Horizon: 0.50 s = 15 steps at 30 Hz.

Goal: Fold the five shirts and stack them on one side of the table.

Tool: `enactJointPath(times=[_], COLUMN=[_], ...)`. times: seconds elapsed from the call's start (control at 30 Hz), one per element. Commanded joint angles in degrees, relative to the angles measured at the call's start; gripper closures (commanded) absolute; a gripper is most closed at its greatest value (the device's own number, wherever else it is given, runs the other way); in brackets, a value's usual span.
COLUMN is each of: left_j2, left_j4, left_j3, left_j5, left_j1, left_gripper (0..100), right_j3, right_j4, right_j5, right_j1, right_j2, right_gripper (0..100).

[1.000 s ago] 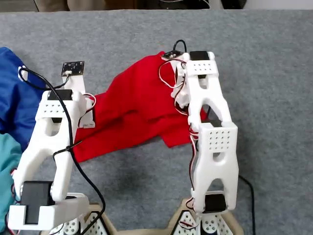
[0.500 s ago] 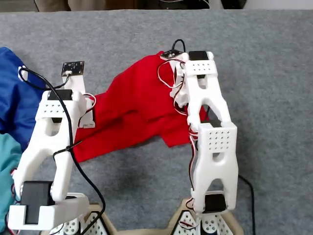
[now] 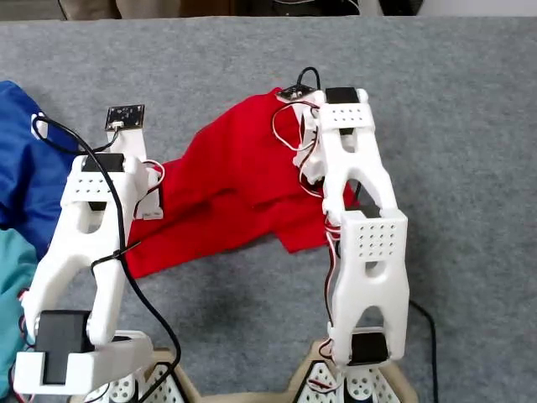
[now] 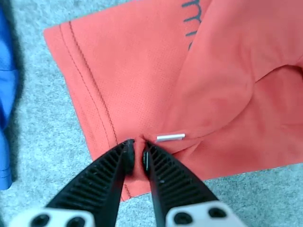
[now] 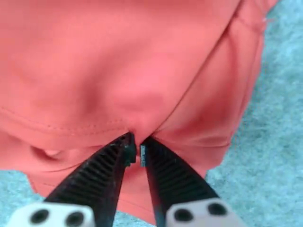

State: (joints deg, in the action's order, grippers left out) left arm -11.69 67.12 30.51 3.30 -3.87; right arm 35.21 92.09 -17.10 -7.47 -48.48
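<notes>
A red shirt lies crumpled and partly folded across the middle of the grey table. My left gripper is shut on the red shirt, pinching a fold of cloth near its stitched hem. My right gripper is shut on the red shirt too, gripping a bunched fold close to a seam. In the high view the left arm stands over the shirt's left end and the right arm over its right end. A blue shirt and a teal shirt lie at the table's left edge.
The table is covered in grey felt, with bare room at the right and the back. A black cable runs along the left arm. Blue cloth lies beside the red shirt's hem.
</notes>
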Motion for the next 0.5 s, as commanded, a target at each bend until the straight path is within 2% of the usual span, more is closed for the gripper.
enactJointPath(times=[0.0, 0.17, 0.33, 0.47], left_j2=[-1.54, -1.54, -1.54, -1.54], left_j4=[-0.53, -0.35, -0.35, -0.26], left_j3=[-0.35, -0.26, -0.35, -0.35], left_j5=[-0.44, -0.44, -0.44, -0.44], left_j1=[0.62, 0.62, 0.62, 0.62], left_gripper=[98, 98, 98, 98], right_j3=[1.10, 3.38, 3.12, 3.47], right_j4=[-0.62, -0.18, -0.09, 0.53], right_j5=[0.53, 0.26, -0.62, -0.79], right_j1=[-0.57, -0.57, -0.75, -1.19], right_j2=[5.05, 4.88, 4.79, 4.79], right_gripper=[97.4, 97.0, 89.0, 87.5])
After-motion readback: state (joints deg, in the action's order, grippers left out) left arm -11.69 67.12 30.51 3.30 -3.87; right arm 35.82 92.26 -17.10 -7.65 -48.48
